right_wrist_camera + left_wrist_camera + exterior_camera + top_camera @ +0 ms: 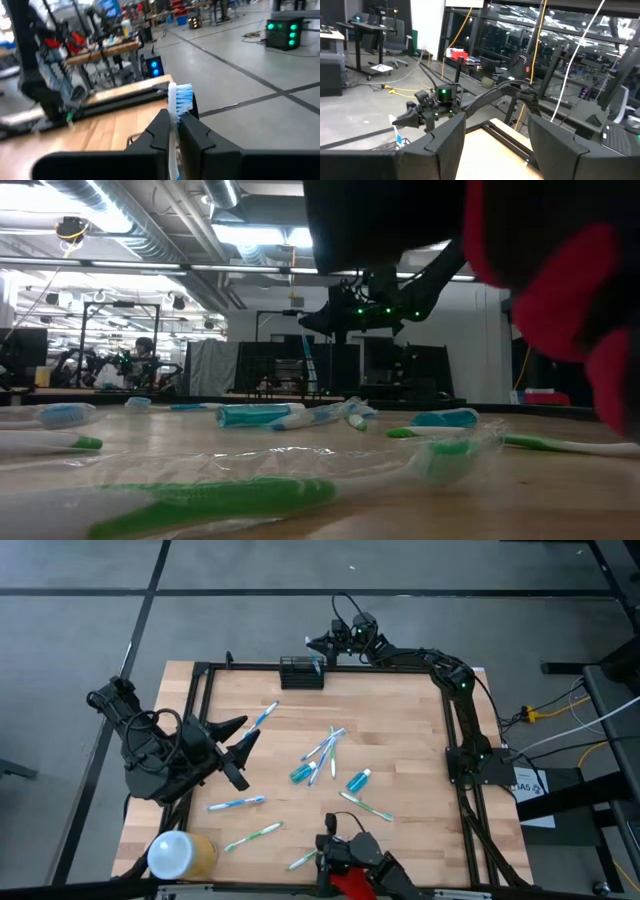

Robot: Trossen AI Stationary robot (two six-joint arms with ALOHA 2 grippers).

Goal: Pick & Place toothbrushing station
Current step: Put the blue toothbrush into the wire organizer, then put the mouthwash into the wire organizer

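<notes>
The toothbrushing station, a small black slotted holder (pixel 301 672), stands at the table's far edge and shows as a dark rack in the low view (pixel 275 370). My right gripper (pixel 312 642) hovers just above and behind it, shut on a white toothbrush with blue bristles (pixel 182 97). The brush hangs toward the holder (pixel 308 362). My left gripper (pixel 238 745) is open and empty above the table's left side, away from the holder. My right gripper pinches the toothbrush's neck (pixel 173 119) between its two fingers, just below the blue bristle head, which sticks out past the fingertips. The fingers come level from the table's right. The handle hangs toward the holder; whether it touches the holder I cannot tell.
Several wrapped toothbrushes (pixel 236 803) and two blue tubes (pixel 358 780) lie scattered on the wooden table. A white-and-yellow cylinder (pixel 180 853) lies at the near left corner. A red and black device (pixel 350 862) sits at the near edge. A black frame (pixel 200 680) borders the table.
</notes>
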